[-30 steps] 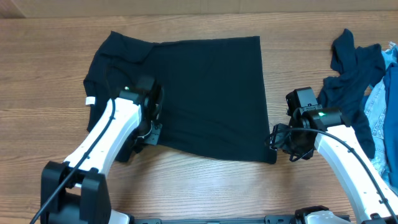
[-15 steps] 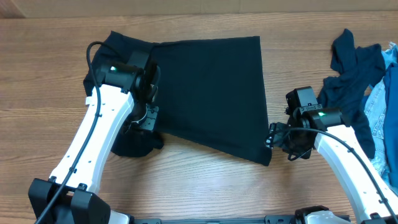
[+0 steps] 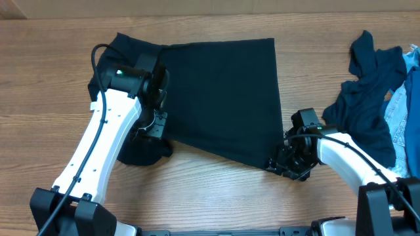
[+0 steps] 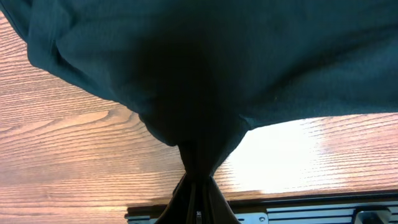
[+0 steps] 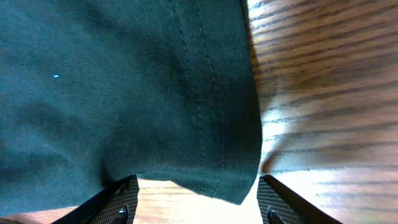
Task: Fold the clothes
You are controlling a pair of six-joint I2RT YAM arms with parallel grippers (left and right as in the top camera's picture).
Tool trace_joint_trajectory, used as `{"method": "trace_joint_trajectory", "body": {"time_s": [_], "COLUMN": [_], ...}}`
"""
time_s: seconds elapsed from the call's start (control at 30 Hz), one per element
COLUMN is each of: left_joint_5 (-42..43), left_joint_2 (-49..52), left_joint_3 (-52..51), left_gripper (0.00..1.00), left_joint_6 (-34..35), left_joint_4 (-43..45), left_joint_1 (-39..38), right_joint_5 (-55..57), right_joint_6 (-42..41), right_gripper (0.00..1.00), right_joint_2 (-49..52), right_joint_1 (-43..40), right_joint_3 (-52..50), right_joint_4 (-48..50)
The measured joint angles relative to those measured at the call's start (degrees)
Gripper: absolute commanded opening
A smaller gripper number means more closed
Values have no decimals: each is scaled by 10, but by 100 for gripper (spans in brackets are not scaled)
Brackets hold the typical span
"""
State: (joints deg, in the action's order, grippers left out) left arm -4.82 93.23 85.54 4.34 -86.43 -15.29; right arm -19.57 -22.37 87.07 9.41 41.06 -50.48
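The near-black T-shirt [image 3: 223, 92] lies mostly flat on the counter [image 3: 39, 78], its near-left edge bunched in the clenched left end effector [image 4: 196, 198]. The right end effector [image 5: 198, 199] straddles the near-right hem corner, spread wide and gripping nothing. The first fold looks barely begun, and the dark blue garment [image 3: 367, 85] and pale denim [image 3: 405, 111] lie unfolded at the right.

A: Item one?
B: Table [image 3: 52, 98], mid-brown wood-grain top, grain running side to side.
A: Edges?
B: Pale tan strip [image 3: 197, 6] far side; black metal rail [image 4: 311, 214] near side.
A: Light?
B: Bright glare [image 4: 292, 140] on the wood.
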Motion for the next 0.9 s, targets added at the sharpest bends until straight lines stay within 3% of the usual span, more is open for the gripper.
{"method": "trace_joint_trajectory", "body": {"time_s": [0.2, 0.27, 0.43, 0.47, 0.63, 0.77, 0.9], "left_joint_5": [-11, -13, -15, -15, -15, -19, -19], "left_joint_2": [0, 0, 0, 0, 0, 0, 0], "left_joint_3": [0, 0, 0, 0, 0, 0, 0], "left_gripper": [4, 4, 4, 4, 4, 4, 4], "left_joint_6": [0, 0, 0, 0, 0, 0, 0], "left_joint_4": [-6, -4, -4, -4, -4, -4, -5], "left_joint_1": [0, 0, 0, 0, 0, 0, 0], "right_joint_5": [-15, -17, -16, -14, -6, 12, 64], "right_joint_6": [-3, -8, -19, -18, -26, -29, -30], "right_gripper": [56, 46, 6, 4, 4, 4, 4], "right_joint_2": [0, 0, 0, 0, 0, -4, -86], "right_joint_1": [0, 0, 0, 0, 0, 0, 0], "right_joint_3": [-12, -13, -20, -21, -21, -3, 63], "right_joint_4": [15, 21, 34, 33, 26, -34, -122]}}
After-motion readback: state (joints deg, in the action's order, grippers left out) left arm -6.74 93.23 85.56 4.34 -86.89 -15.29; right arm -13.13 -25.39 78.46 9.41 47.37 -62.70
